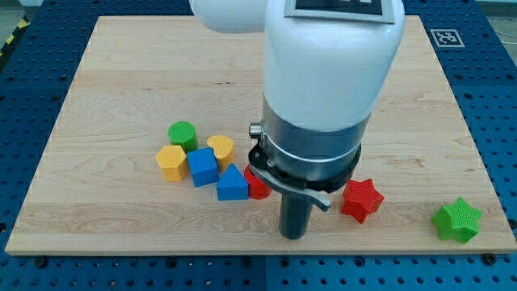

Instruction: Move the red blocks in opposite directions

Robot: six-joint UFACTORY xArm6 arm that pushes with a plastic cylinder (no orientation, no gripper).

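Note:
A red star block (360, 199) lies at the view's lower right of the wooden board (121, 81). A second red block (257, 186), shape unclear, is partly hidden behind the arm, touching the blue triangular block (232, 184). My tip (293, 236) rests on the board near the bottom edge, between the two red blocks, a little below both. The arm's big white and grey body covers the board's middle.
A cluster at the view's lower left centre holds a green cylinder (182, 134), a yellow hexagon block (171, 162), a blue cube (203, 167) and a yellow heart-like block (220, 149). A green star block (457, 219) lies at the lower right corner.

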